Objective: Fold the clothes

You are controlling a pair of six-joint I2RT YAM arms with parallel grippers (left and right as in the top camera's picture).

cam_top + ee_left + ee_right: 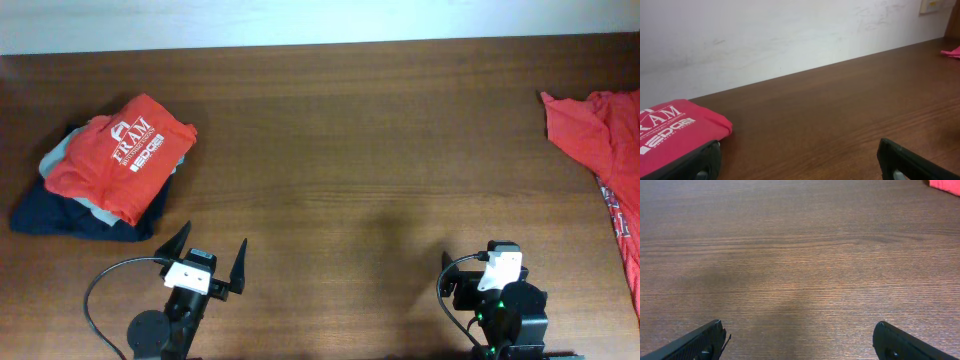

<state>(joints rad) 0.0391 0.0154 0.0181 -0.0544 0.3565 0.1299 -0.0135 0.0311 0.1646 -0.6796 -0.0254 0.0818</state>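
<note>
The clothes point(603, 135), an orange-red T-shirt, lie crumpled at the table's right edge and are partly cut off by the frame. A corner of the shirt shows far off in the left wrist view point(952, 51) and at the top right of the right wrist view point(946, 184). My left gripper point(213, 240) hovers near the front left, open, with only bare wood between its fingers point(800, 167). My right gripper point(480, 262) hovers near the front right, open and empty point(797, 342), well short of the shirt.
A stack of folded garments sits at the back left: a red FRAM shirt point(120, 155) on top of grey and navy pieces point(60, 215). Its red edge point(680, 127) lies just beyond my left finger. A pale wall point(790, 30) runs behind the table's far edge.
</note>
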